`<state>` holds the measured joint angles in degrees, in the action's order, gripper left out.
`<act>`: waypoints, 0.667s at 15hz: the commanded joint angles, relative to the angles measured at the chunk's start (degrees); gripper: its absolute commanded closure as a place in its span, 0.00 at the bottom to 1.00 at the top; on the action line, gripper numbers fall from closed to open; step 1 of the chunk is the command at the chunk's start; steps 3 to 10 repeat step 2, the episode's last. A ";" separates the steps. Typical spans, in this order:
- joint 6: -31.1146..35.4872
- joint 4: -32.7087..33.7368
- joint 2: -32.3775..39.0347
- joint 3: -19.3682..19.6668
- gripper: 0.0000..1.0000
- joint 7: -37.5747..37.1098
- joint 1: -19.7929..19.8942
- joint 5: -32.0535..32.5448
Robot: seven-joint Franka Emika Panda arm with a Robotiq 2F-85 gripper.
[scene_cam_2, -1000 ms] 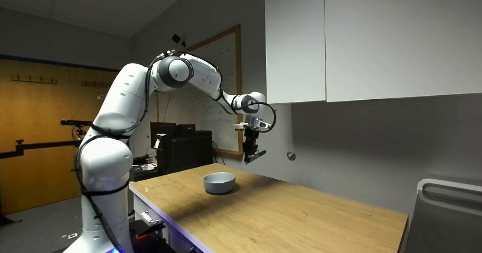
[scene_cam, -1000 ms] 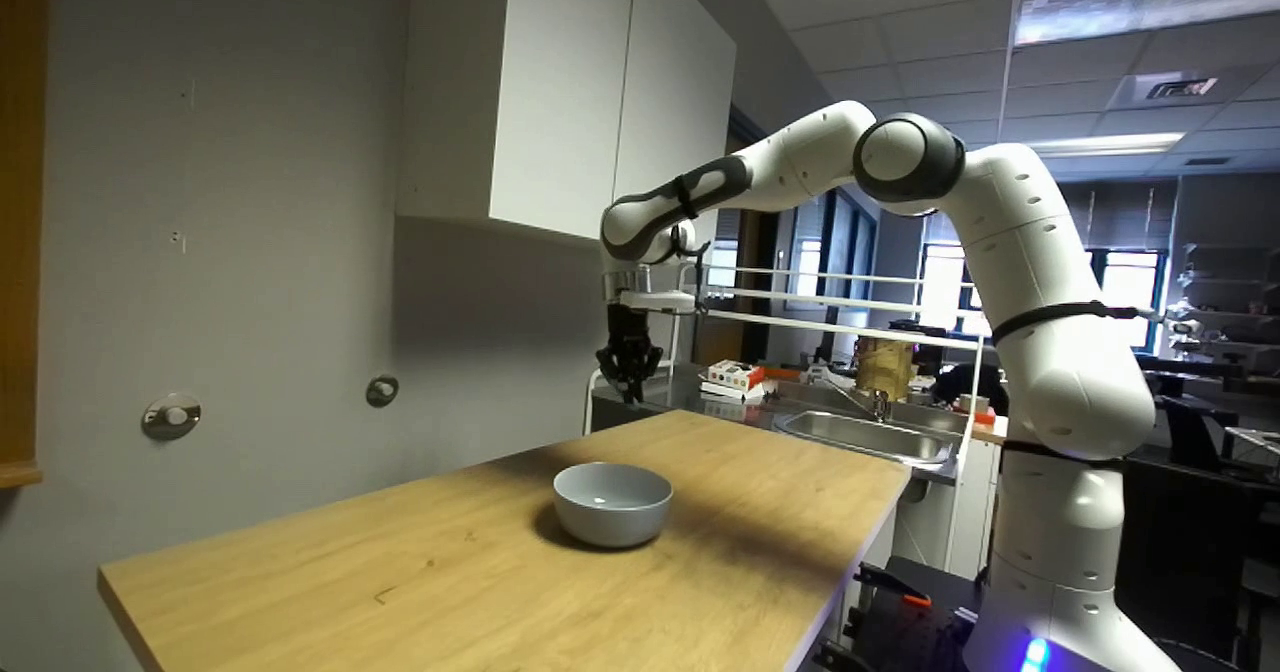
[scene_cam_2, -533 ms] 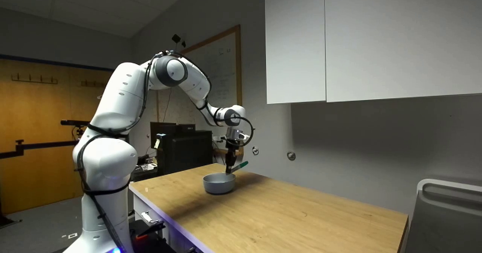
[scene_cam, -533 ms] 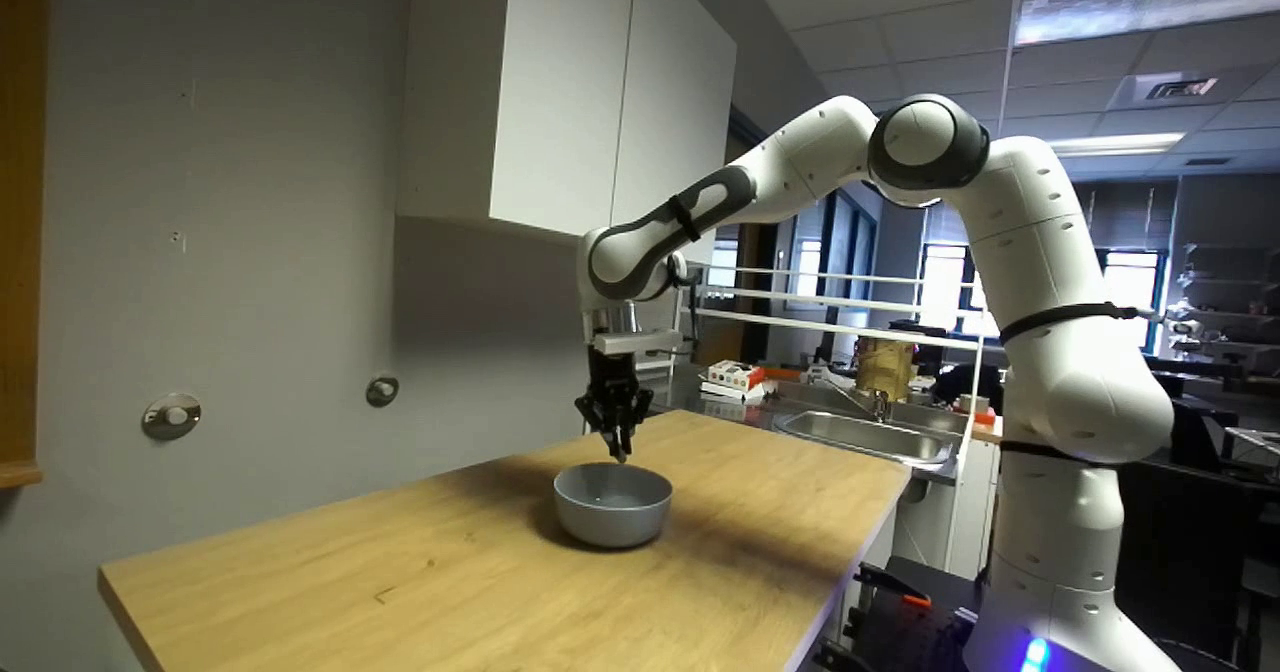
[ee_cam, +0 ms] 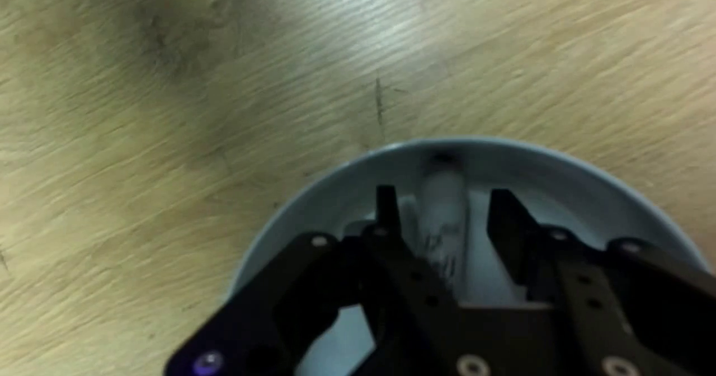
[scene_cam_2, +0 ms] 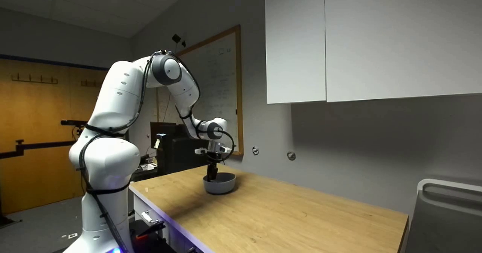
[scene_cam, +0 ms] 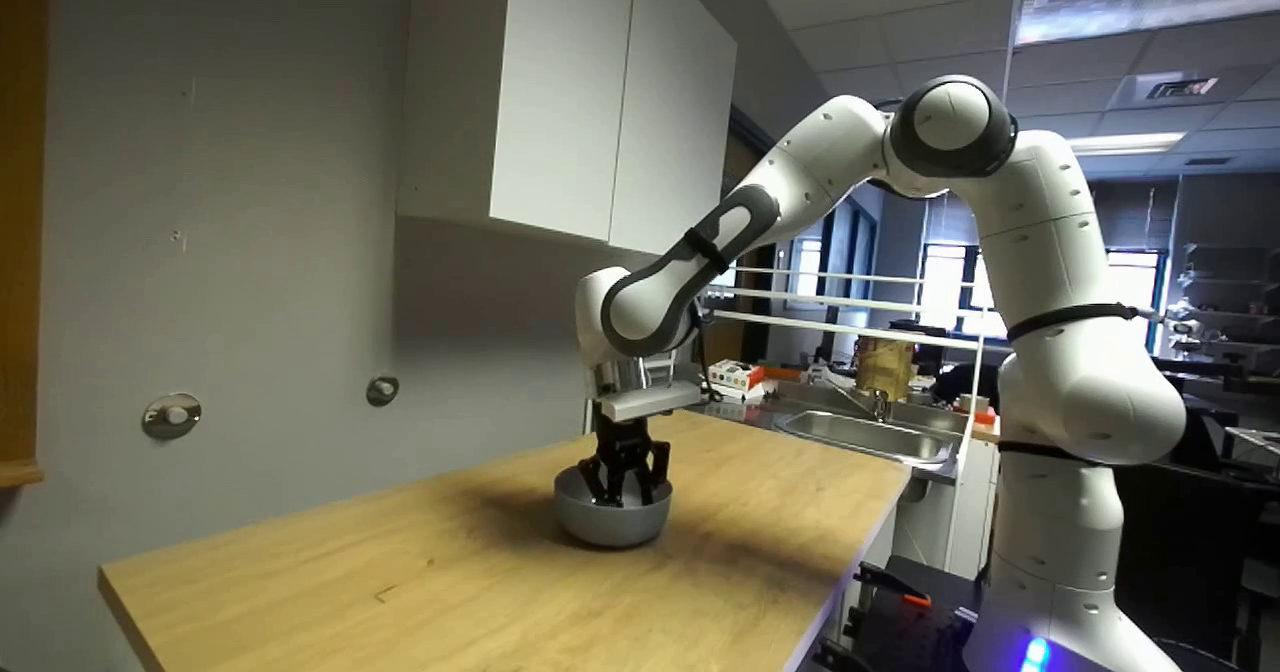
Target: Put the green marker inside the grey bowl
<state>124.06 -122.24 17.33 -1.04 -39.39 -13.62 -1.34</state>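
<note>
"Pointing down: the gripper (scene_cam: 629,498), black, fingertips inside the bowl (scene_cam: 612,530) in both exterior views."

"Fingers together or apart?"

"Apart. Wrist view has a gap at the tips on either side of the marker (ee_cam: 443,219)."

"So the marker's where, exactly?"

"In the bowl, seen between the fingers. Pale barrel, dark far end close to the bowl's inner side, near end hidden behind the gripper. Blurred; can't tell whether it lies flat or leans."

"Bowl itself?"

"Grey, round, upright on the wooden table (scene_cam_2: 286,223)."

"And further out?"

"White arm (scene_cam: 1050,252) stands beside the table, bent out over it. Pale cupboard (scene_cam_2: 376,42) higher up, in both exterior views. Sink (scene_cam: 870,435) beyond the table in an exterior view; whiteboard (scene_cam_2: 216,83) behind the arm in an exterior view."
</note>
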 commanded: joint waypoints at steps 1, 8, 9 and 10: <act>0.27 -4.21 -2.69 -0.48 0.23 -2.59 -0.05 2.19; 0.29 -1.57 -0.11 -0.80 0.39 -0.72 0.68 1.07; 0.29 -1.57 -0.11 -0.80 0.39 -0.72 0.68 1.07; 0.29 -1.57 -0.11 -0.80 0.39 -0.72 0.68 1.07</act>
